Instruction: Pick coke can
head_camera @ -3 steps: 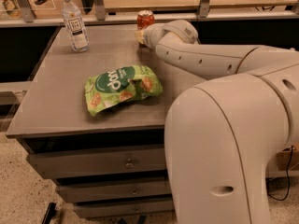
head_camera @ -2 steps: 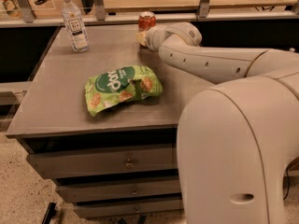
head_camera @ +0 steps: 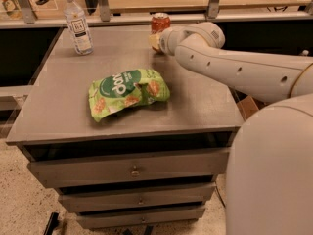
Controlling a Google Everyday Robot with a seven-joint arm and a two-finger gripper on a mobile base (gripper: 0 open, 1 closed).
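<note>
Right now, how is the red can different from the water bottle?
The coke can is red and short; the bottle is clear, taller, with a white cap. The coke can stands at the back middle of the table with the gripper closed around it; the bottle stands at the back left corner, far from the gripper. Both stand upright.

Metal coke can point(head_camera: 160, 22), plastic gripper point(head_camera: 155, 41) closed around it

Arm's near bulk swung right; gripper point(head_camera: 154, 41) edged right, holding coke can point(head_camera: 160, 21).
</note>
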